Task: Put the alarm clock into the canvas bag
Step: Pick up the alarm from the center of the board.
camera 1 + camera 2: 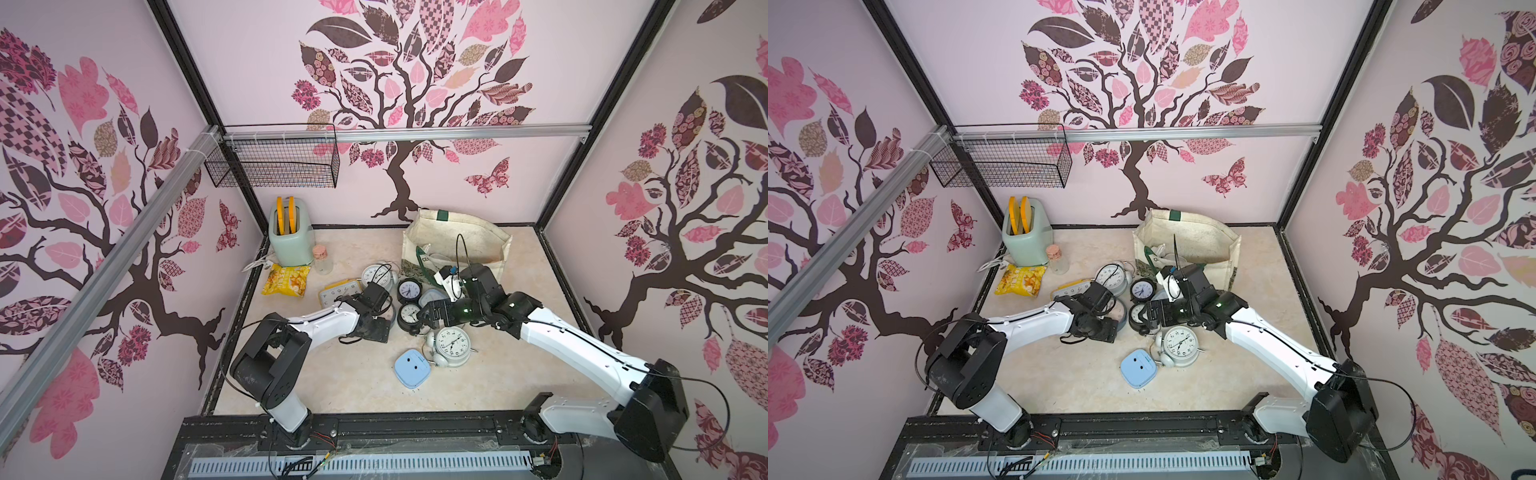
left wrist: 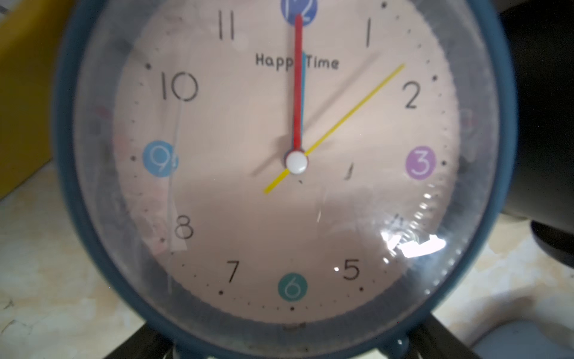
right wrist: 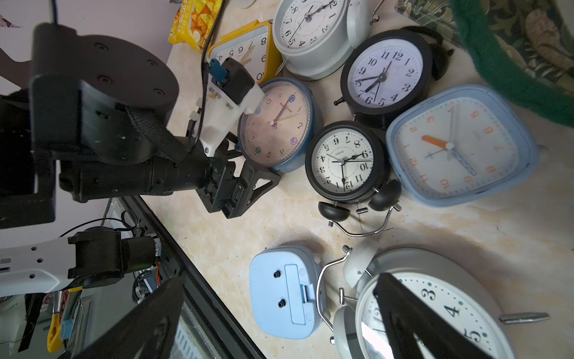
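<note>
Blue-rimmed alarm clock (image 3: pixel 276 124) straddled by left gripper (image 3: pixel 248 161), jaws parted, grip unclear, right gripper (image 1: pixel 434 318) spread wide at three o'clock, canvas bag (image 1: pixel 469 237) at one o'clock, bare tabletop (image 1: pixel 332 382) at six.

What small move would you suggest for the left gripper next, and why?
Probably close the left gripper on the blue-rimmed clock: its jaws stand apart on either side of the clock's feet, and the clock rests on the table, outside the bag.
</note>
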`<state>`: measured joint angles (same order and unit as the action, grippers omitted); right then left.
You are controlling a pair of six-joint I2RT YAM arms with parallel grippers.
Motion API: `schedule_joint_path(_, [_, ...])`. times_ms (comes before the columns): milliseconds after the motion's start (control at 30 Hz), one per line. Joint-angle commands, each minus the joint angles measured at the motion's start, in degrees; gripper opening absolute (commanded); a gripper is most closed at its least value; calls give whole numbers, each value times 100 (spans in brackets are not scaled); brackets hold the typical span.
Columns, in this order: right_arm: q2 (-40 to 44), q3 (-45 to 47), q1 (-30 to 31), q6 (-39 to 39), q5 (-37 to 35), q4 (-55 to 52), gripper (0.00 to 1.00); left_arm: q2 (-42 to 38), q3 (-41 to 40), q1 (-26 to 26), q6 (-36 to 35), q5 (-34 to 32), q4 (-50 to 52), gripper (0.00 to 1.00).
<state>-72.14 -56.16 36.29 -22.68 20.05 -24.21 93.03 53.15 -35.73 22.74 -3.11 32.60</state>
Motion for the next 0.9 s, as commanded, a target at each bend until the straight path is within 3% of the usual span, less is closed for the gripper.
schedule_joint_path(0, [-101, -72, -15, -8, -152, 48, 100, -653, -85, -101, 204, -278, -19, 82])
schedule_joint_path(200, [-46, -484, -76, -226, -360, -22, 100, -2279, -556, -110, 26, -246, -393, 81])
schedule_joint_path(400, [-64, -1198, -360, -770, 633, 112, 100, -3630, -1114, -136, -518, 183, -1568, 79])
schedule_joint_path(567, [-315, -1889, -352, -949, 1306, 87, 100, -3858, -1166, -148, -795, 883, -2245, 79])
schedule_joint_path(867, [-854, -2486, -75, -821, 687, -371, 100, -3552, -1007, -163, -696, 1420, -2852, 79])
